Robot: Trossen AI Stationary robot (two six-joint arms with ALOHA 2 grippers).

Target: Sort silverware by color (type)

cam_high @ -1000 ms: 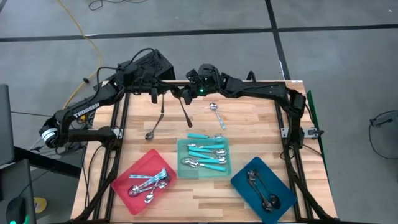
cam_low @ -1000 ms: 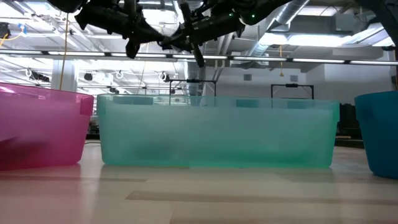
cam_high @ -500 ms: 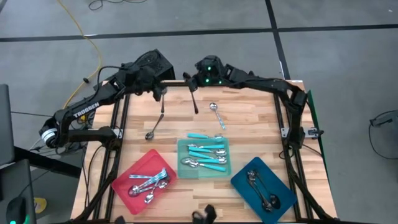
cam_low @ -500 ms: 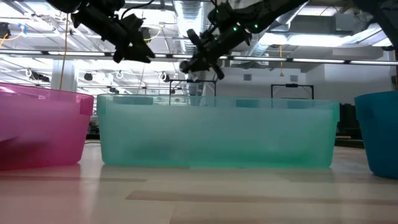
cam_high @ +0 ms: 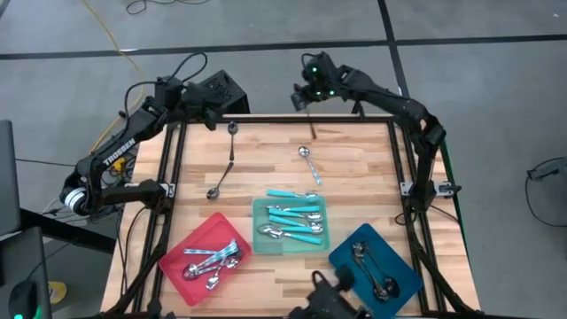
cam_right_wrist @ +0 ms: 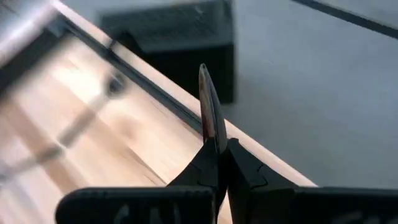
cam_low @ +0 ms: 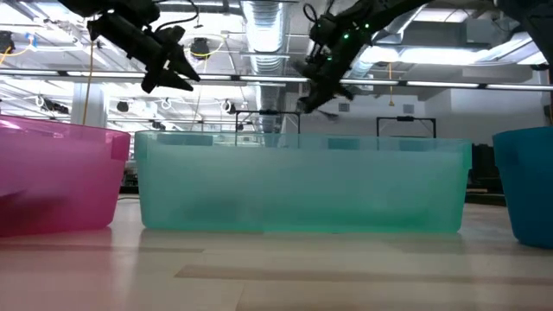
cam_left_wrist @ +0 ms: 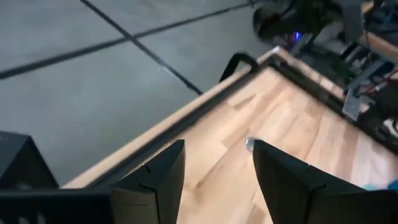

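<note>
While the left gripper [cam_left_wrist: 214, 171] gapes empty, the right gripper [cam_right_wrist: 217, 152] pinches a dark spoon [cam_right_wrist: 208, 106].

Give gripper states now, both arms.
Left gripper: open, empty.
Right gripper: shut on a dark spoon.

Three trays [cam_high: 205, 230] of spoons [cam_high: 297, 221] line the table's [cam_high: 354, 168] near edge.

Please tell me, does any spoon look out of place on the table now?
Yes. One turquoise-handled spoon lies on the wood just outside the teal tray. Three other spoons lie loose. The right tool grips a dark spoon.
</note>
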